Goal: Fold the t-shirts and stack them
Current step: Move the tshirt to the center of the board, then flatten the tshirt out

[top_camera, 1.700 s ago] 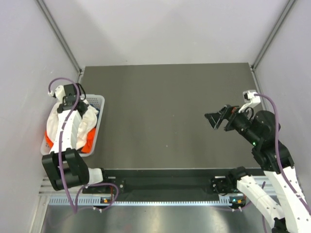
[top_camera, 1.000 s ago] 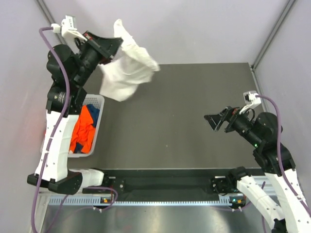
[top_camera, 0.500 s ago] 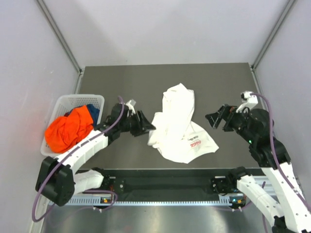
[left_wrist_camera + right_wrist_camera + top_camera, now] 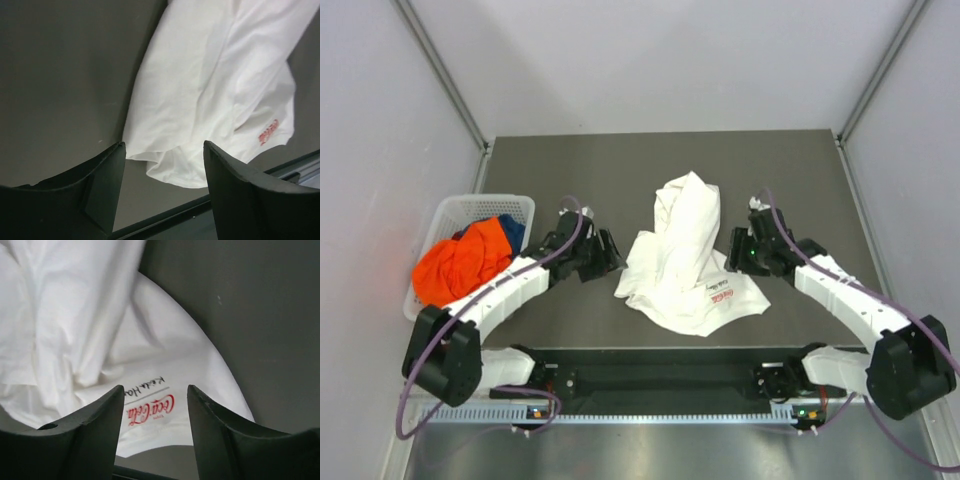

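A white t-shirt (image 4: 682, 255) lies crumpled in the middle of the dark table (image 4: 580, 170), its small red logo (image 4: 720, 291) facing up near the front right. My left gripper (image 4: 610, 252) sits low just left of the shirt, open and holding nothing; in the left wrist view the shirt's edge (image 4: 200, 100) lies just ahead of that gripper (image 4: 164, 145). My right gripper (image 4: 735, 250) is at the shirt's right edge. In the right wrist view that gripper (image 4: 155, 390) is open with its jaws apart over the logo (image 4: 150, 409), gripping nothing.
A white basket (image 4: 448, 208) stands at the table's left edge, holding an orange shirt (image 4: 458, 265) and a blue one (image 4: 508, 232). Grey walls enclose the table on three sides. A black rail (image 4: 660, 365) runs along the near edge.
The left arm swung the white shirt out of the basket, dropped it mid-table and opened, then drew slightly left. The right arm came down to the shirt's right edge, its jaws narrowing.
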